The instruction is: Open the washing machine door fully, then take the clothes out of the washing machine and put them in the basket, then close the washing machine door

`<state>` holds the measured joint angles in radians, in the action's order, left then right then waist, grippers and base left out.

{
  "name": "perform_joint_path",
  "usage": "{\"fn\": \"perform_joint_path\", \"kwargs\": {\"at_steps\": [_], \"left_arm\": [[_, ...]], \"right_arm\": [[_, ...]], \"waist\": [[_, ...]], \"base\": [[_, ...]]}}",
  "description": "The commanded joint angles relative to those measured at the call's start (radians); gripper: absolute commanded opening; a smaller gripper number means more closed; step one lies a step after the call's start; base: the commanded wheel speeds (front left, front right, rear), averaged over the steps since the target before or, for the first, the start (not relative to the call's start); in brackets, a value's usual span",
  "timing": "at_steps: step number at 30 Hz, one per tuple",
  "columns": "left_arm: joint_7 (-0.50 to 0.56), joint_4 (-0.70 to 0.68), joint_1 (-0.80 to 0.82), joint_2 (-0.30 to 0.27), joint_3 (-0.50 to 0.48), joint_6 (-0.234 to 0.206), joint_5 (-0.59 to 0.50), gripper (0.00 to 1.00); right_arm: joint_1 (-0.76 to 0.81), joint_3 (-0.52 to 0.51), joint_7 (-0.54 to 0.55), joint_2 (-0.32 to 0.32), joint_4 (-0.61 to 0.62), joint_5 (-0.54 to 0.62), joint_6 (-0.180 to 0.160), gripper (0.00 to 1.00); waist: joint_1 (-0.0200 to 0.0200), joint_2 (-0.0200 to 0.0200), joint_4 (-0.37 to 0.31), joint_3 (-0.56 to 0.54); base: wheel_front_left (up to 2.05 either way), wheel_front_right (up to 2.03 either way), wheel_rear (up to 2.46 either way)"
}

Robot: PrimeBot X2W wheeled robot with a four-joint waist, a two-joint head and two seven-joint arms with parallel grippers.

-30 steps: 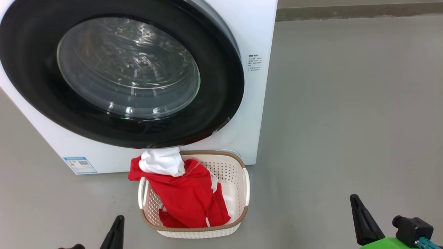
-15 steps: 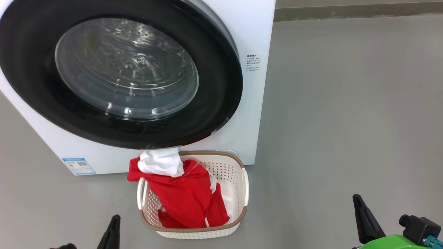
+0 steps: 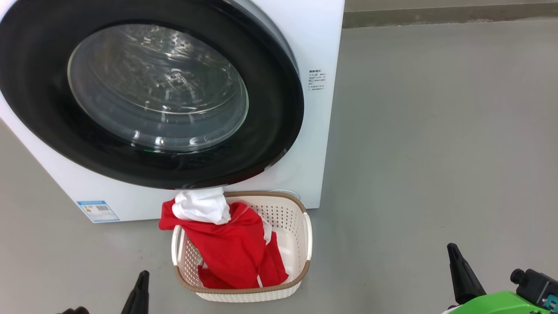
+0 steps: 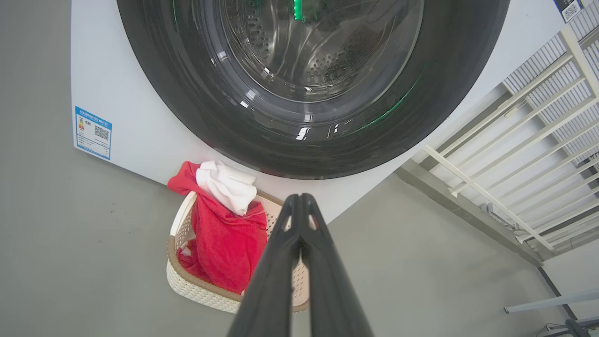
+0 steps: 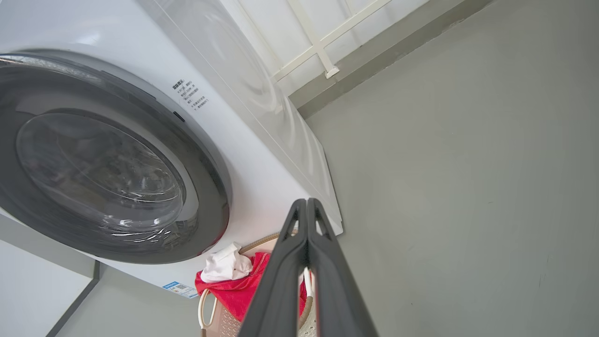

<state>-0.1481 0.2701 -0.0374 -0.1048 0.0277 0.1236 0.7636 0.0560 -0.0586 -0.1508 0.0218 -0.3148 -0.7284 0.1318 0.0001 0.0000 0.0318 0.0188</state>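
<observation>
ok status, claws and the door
Left claw shut, empty; right claw shut, empty. Washing machine door closed. Clothes in basket, red edge over rim. Nothing in the way.

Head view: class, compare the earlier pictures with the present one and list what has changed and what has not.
The whole picture slid slightly left: the camera moved. The left tool and right tool edged outward, both shut and empty. Nothing taken or released. The washing machine door stays closed, the clothes in the basket.

Smooth grey floor (image 3: 436,152) runs evenly lit to a darker skirting strip (image 3: 449,15) below a pale wall (image 3: 449,3); a white barred railing (image 4: 486,195) lines it.
</observation>
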Motion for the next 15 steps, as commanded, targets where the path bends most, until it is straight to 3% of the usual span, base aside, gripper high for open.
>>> {"fn": "perform_joint_path", "kwargs": {"at_steps": [1, 15], "left_arm": [[0.009, -0.022, 0.044, -0.007, -0.022, 0.002, 0.020, 0.00], [0.052, -0.023, 0.062, 0.003, -0.042, 0.003, 0.163, 0.00]], "right_arm": [[-0.044, -0.004, 0.004, 0.014, 0.030, -0.023, 0.000, 0.00], [-0.065, -0.011, 0.048, 0.018, 0.037, -0.172, 0.000, 0.00]], "waist": [[-0.0001, 0.0000, 0.000, 0.000], [-0.0001, 0.0000, -0.006, -0.003]], "base": [[0.00, 0.00, 0.00], [0.00, 0.00, 0.00]]}}
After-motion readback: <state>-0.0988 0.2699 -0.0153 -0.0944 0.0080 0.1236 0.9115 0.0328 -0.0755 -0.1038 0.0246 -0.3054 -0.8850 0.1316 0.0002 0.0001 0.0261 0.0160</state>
